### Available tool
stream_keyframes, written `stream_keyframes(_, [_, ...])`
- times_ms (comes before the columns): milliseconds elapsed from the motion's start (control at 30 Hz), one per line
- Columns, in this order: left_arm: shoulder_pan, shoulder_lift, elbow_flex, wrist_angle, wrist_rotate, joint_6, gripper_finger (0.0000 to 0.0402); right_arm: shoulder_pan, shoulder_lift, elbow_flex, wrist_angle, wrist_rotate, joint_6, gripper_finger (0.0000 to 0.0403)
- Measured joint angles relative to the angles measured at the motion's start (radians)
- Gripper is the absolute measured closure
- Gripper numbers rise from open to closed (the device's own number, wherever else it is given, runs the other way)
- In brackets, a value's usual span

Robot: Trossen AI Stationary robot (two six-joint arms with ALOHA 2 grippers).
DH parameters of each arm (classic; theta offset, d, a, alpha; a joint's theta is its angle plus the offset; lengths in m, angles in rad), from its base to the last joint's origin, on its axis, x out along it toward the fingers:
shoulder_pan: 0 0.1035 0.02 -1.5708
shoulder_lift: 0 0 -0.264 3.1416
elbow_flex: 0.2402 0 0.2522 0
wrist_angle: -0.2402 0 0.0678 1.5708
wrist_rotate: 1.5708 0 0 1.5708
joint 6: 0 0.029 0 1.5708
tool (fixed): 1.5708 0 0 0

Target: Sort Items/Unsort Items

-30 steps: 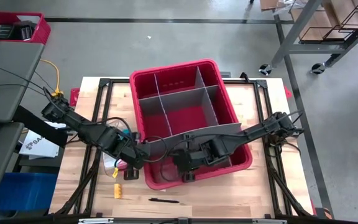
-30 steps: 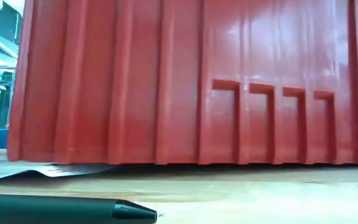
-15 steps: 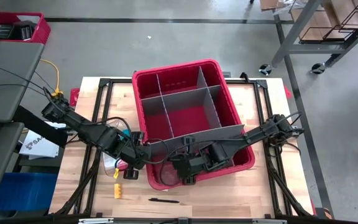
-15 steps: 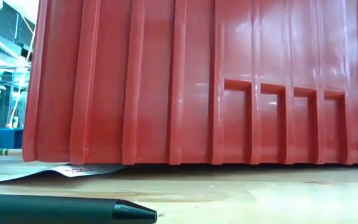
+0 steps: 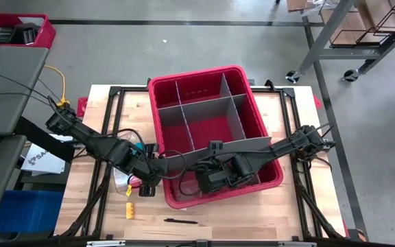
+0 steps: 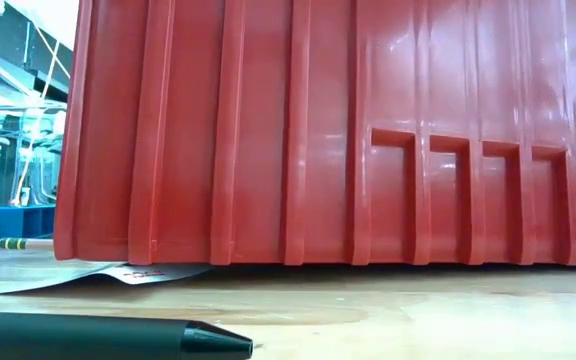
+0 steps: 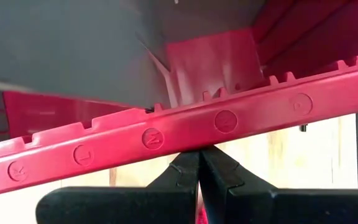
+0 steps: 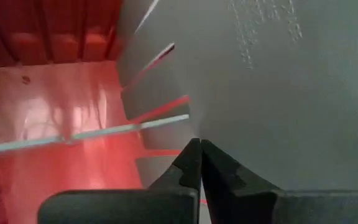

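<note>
Red bin [image 5: 252, 123] shifted rightward; both grippers (left [image 7: 199, 163], right [image 8: 200, 155]) stay pinched together.

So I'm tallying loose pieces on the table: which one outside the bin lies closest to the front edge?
The thin dark pen, lying flat by itself on the wood. The yellow block sits farther back, nearer the left gripper.

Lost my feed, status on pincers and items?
Left pincer shut at bin rim. Right pincer shut inside bin, at grey divider. Yellow block, pen on table; bin crowds them.
</note>
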Motion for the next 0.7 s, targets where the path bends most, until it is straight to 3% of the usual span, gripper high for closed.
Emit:
stream_keyframes(333, [0.007,0.0,0.0,-0.001,-0.003,-0.019,0.0401,-0.01,0.027,0.0,0.137,-0.08,0.0,0.0403])
stream_keyframes(700, [0.008,0.0,0.001,0.008,-0.015,-0.025,0.0401,0.02,-0.001,0.071,0.141,-0.019,-0.013,0.0403])
